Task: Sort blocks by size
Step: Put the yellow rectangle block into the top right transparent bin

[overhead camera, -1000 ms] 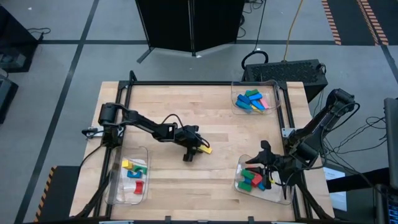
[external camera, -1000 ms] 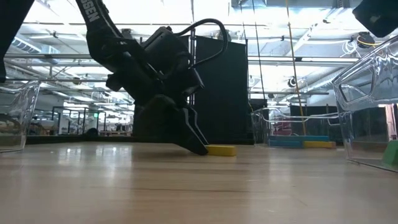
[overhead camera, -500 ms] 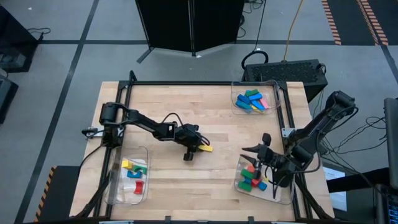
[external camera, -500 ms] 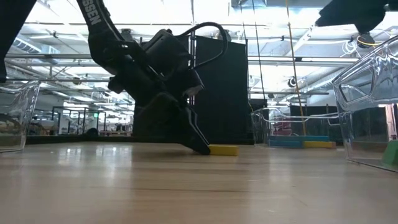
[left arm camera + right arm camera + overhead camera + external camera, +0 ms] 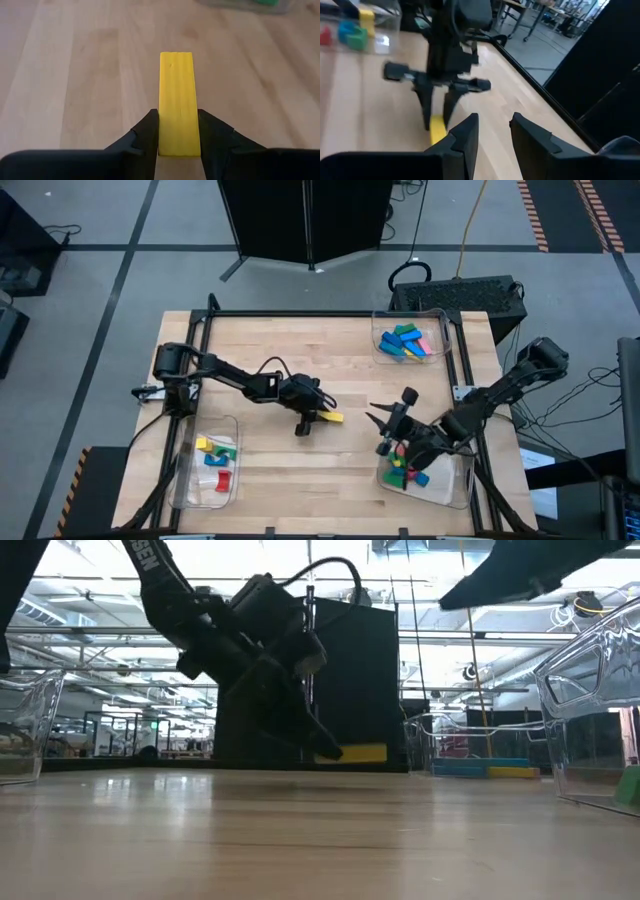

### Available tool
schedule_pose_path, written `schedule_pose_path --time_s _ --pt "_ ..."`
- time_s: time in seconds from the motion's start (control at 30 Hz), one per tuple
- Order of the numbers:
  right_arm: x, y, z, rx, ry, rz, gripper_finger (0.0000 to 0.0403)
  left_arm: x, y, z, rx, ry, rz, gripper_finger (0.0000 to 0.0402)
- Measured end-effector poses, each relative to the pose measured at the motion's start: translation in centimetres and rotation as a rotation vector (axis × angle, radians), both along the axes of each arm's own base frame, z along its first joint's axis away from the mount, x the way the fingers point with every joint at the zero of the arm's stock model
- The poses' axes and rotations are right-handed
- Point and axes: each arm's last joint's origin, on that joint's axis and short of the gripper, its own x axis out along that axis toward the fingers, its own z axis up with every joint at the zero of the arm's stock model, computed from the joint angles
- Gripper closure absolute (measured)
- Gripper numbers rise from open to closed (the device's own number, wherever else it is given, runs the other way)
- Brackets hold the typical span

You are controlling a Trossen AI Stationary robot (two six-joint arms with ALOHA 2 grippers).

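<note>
High view first: I see my left tool near the middle of the wooden surface, pinching a long yellow block. My right tool hangs by the inner edge of the near right tray, which holds green, red and blue blocks. A far right tray holds more blocks in blue, green, pink and yellow, and the near left tray has a few blocks too.

Low view: the yellow block is held clear of the surface, level, at the tip of the left tool. Part of the right arm crosses the upper corner.

Left wrist view: both fingers press the sides of the yellow block, which sticks out forward over the surface.

Right wrist view: the right tool's fingers stand slightly apart with nothing between them; beyond them I see the left tool gripping the yellow block.
</note>
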Motion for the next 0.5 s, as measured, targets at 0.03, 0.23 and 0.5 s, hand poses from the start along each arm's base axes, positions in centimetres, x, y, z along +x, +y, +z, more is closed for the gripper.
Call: schedule_pose_path --time_s 0.03,0.23,0.5 --pt "0.3 -0.1 -0.3 -0.011 0.009 -0.006 0.0296 0.0 0.0 0.2 -0.003 -0.005 -0.002 0.0294" --pt "1.7 -0.2 -1.8 -0.045 0.088 0.035 0.0296 -0.1 0.2 1.8 -0.023 -0.051 0.014 0.0294" --pt "3.6 -0.8 -2.1 -0.09 0.118 0.114 0.0296 -0.3 0.6 3.5 -0.108 -0.087 0.007 0.0294"
